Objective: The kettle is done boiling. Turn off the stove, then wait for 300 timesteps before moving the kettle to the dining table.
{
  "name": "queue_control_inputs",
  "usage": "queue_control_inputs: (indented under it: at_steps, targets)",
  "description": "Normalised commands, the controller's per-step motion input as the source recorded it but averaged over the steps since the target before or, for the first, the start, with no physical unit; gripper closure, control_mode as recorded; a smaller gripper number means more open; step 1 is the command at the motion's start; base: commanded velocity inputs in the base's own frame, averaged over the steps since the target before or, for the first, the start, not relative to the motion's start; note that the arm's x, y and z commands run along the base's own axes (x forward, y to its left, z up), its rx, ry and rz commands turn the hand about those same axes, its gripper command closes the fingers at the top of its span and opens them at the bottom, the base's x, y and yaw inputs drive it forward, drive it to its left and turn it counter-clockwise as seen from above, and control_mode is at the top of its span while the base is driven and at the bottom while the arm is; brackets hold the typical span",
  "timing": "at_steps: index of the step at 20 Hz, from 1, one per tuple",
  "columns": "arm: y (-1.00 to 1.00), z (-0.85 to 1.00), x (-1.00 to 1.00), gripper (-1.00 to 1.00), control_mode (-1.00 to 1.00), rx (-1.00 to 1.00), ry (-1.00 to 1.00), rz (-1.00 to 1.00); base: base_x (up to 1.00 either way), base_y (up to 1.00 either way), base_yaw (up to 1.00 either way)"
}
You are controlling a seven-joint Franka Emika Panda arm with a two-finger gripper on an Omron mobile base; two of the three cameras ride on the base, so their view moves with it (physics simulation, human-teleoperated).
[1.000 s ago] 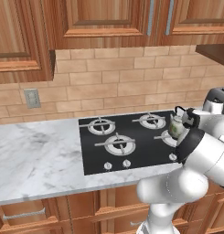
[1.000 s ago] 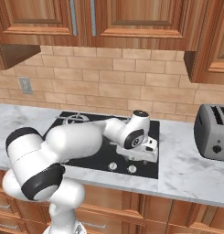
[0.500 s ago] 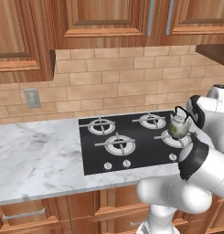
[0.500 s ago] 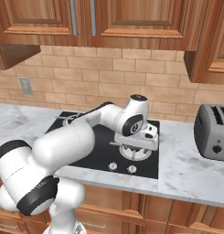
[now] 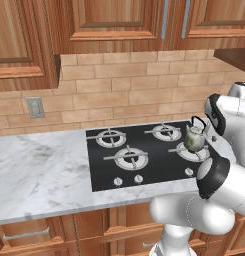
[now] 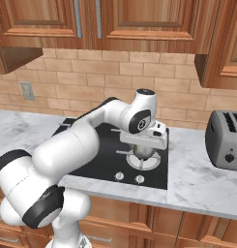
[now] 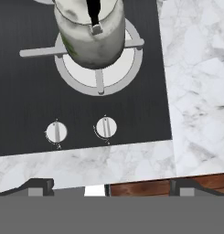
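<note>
The grey-green kettle (image 5: 194,139) (image 6: 141,153) (image 7: 89,32) stands upright on the front right burner of the black stove (image 5: 149,157) (image 6: 91,145) (image 7: 131,105). My gripper (image 7: 111,186) is open, its two dark fingertips spread wide with nothing between them. The white hand (image 6: 150,137) hangs in front of the kettle and looks down on it without touching. Two round silver knobs (image 7: 56,132) (image 7: 106,127) lie in front of the kettle's burner, near the counter's front edge. The dining table is out of view.
A grey toaster (image 6: 225,145) sits on the marble counter right of the stove. Bare marble counter (image 5: 39,170) stretches to the left. Wooden wall cabinets (image 5: 119,20) hang overhead, and a wall outlet (image 5: 35,107) is set in the brick backsplash.
The hand has risen a little, and the elbow has swung outward. The kettle has not moved.
</note>
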Motion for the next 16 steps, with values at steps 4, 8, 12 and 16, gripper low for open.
queue_control_inputs:
  at_steps: [4, 8, 12, 16]
  targets:
    - [0.10, 0.01, 0.21, -1.00, -1.00, 0.01, -0.01, 0.05, 0.00, 0.00, 0.00]
    - [0.12, 0.00, 0.19, -1.00, -1.00, 0.00, -0.02, 0.05, 0.00, 0.00, 0.00]
    - [0.12, 0.00, 0.15, -1.00, -1.00, 0.00, -0.04, 0.03, 0.00, 0.00, 0.00]
    - [0.05, 0.01, 0.12, -1.00, -1.00, 0.00, -0.06, 0.01, 0.00, 0.00, 0.00]
